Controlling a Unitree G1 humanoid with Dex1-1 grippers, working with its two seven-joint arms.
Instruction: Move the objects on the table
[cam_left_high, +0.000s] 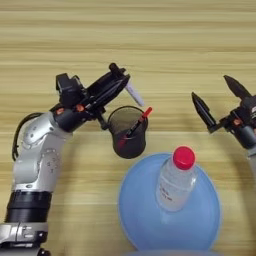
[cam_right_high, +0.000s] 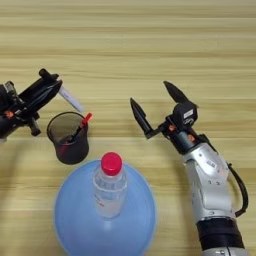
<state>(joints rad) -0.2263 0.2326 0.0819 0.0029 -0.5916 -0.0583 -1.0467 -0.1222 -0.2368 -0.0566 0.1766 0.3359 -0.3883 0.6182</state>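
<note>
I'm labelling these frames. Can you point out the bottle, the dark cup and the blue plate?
Bottle (cam_left_high: 176, 182), left eye view: on its clear body.
Dark cup (cam_right_high: 72, 147), right eye view: on its front wall.
Blue plate (cam_left_high: 200, 225), left eye view: on a bare part near its right rim.

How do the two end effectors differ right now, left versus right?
The left end effector is shut on a white marker pen with a black cap, held just above the dark translucent cup; the right end effector is open and holds nothing. The left one hangs over the cup's far rim; the right one hangs over bare light wooden table, apart from every object. Both have two black fingers.
</note>
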